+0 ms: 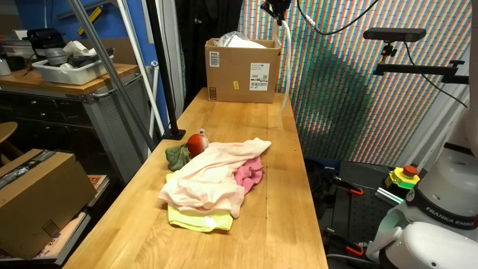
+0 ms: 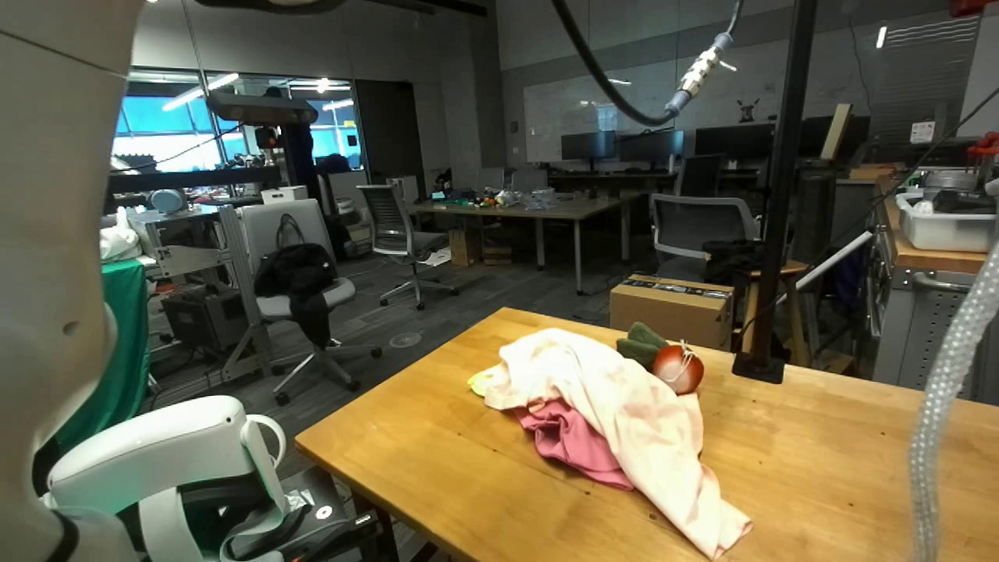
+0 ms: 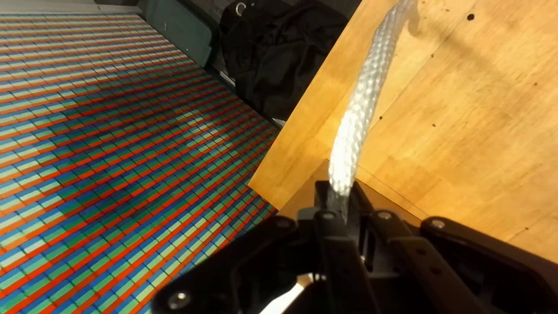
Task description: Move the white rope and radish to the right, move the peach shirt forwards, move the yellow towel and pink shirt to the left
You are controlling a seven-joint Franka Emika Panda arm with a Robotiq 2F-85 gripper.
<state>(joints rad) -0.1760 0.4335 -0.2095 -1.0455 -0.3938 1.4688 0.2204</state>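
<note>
Take all places from the wooden surface [image 1: 278,235]: from its long edge by the black post [image 1: 163,67], its long edge by the robot's base [image 1: 444,175], and its short edge by the cardboard box [image 1: 239,76].

First, find the peach shirt [image 1: 209,179], sprawled over other cloths, nearer the post's long edge. Likely light and limp; best pinched shallowly at a raised fold, to spare the layers beneath.

Look under it, toward the short edge opposite the box, for the yellow towel [image 1: 198,220]. Apparently folded, so probably soft but thicker; best taken by its protruding margin.

Note the pink shirt [image 1: 249,175], bunched and part covered, on the side facing the robot's long edge. Probably soft, easy to gather by a crumple, yet apt to drag peach fabric along.

Smaller again, near the post's long edge, meet the radish [image 1: 196,145], close against the peach shirt. Presumably light and inclined to roll; best clasped round its belly or by its green leaves [image 1: 177,157].

Slimmest, come to the white rope [image 3: 362,100], pinched in the clenched gripper [image 3: 340,200] and dangling near the robot's long edge, between box and cloths. Hard to tell if touching wood at the lower end. Probably bendy, very light and a little slick; best not loosened before laying down.
</note>
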